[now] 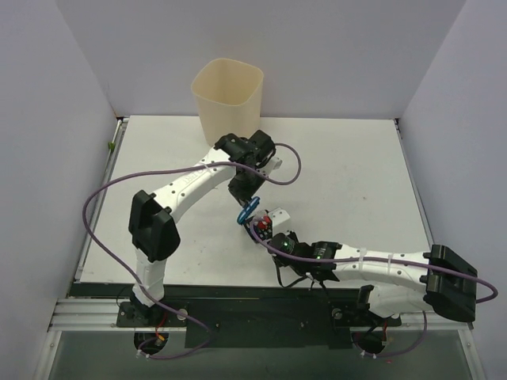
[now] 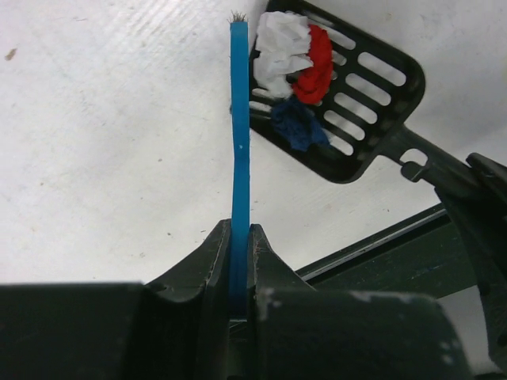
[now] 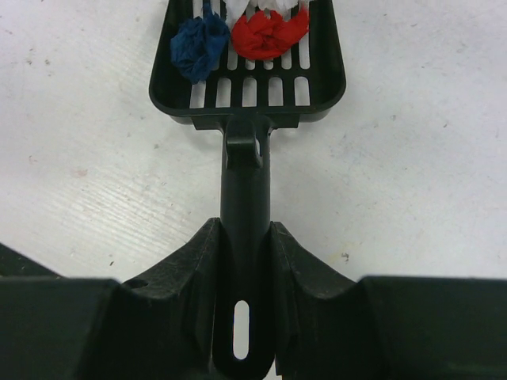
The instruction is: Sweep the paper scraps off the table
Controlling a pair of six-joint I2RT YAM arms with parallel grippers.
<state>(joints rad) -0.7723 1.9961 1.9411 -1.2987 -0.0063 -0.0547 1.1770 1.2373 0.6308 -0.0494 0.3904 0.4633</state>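
**Currently: paper scraps on the scoop, both tools clamped**

Three wads sit in the scoop head, not on the counter. The white wad is at the front lip, the red wad touches it, and the blue wad is behind, nearer the handle. In the right wrist view, blue and red lie side by side across the slots, with white beyond them at the lip. The wads are lumpy with no real long axis of their own. As a cluster they run along the scoop from lip toward handle.

Scoop long axis: the handle comes straight out of the right fingers, with the head at the far end. In the top view it points up-left, toward mid-counter. The right fingers pinch the handle from both sides. Can't tell if the head touches the counter.

Brush side: the left fingers are pressed onto the blue brush. It is seen edge-on, running straight away from the wrist with the bristle tip at the far end. It sits just beside the scoop's lip, on the white-wad side.

The cream bin stands upright at the far counter edge, mouth up, well apart from the scoop. Its bottom isn't visible.
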